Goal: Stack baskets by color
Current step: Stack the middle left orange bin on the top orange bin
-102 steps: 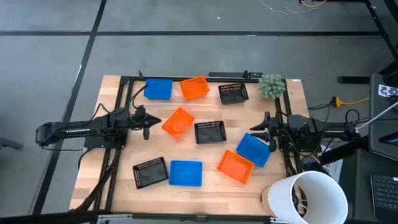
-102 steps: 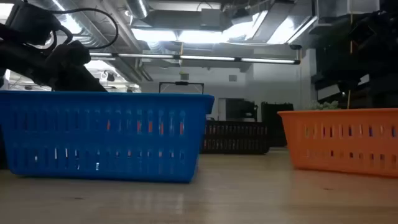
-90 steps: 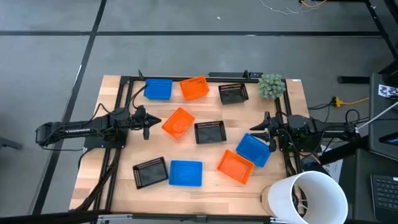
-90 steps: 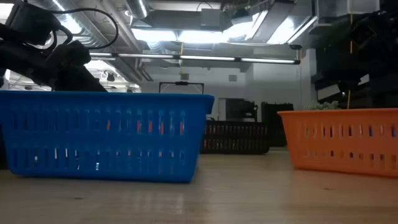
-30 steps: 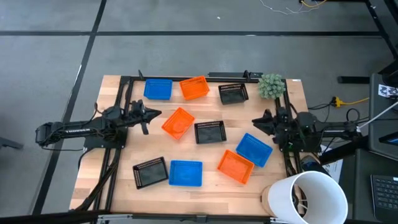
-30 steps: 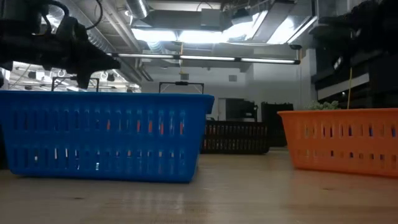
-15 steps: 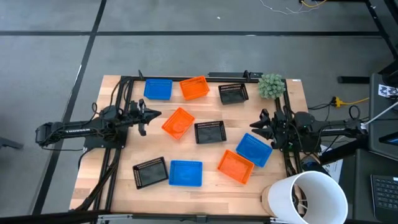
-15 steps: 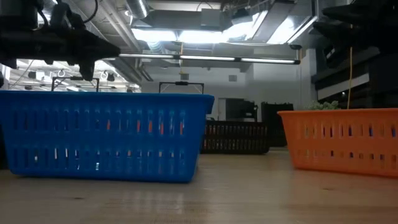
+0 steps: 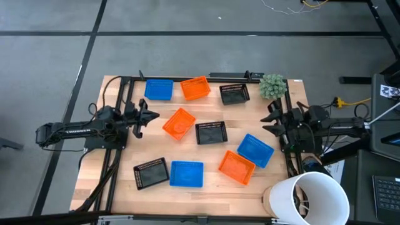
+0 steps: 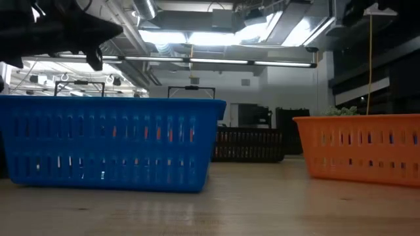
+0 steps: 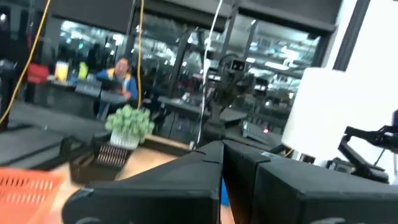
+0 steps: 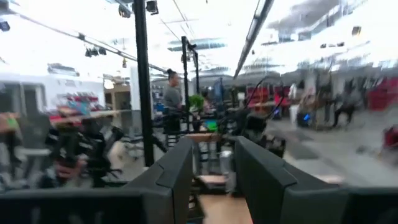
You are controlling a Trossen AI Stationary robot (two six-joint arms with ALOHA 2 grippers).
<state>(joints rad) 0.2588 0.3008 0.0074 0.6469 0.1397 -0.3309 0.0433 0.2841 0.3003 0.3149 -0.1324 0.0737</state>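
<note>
Nine baskets lie apart on the wooden table, each on its base. The far row holds blue (image 9: 158, 89), orange (image 9: 195, 88) and black (image 9: 234, 94). In the middle are orange (image 9: 179, 123), black (image 9: 210, 132) and blue (image 9: 255, 150). Near the front lie black (image 9: 151, 173), blue (image 9: 187, 174) and orange (image 9: 236, 167). My left gripper (image 9: 152, 115) is shut and empty, raised left of the middle orange basket. My right gripper (image 9: 270, 119) is open and empty, raised above the table's right side, beyond the middle blue basket.
A large white bucket (image 9: 309, 197) stands off the table's near right corner. A small green plant (image 9: 272, 86) sits at the far right corner. Black frame rails (image 9: 187, 78) run along the table's far edge and its sides. Bare wood shows between the baskets.
Both grippers have risen and tipped their fingers upward. My right gripper has climbed the most, rolled about its own axis and drawn back toward the table's right edge. My left gripper has lifted clearly. No basket has moved.
</note>
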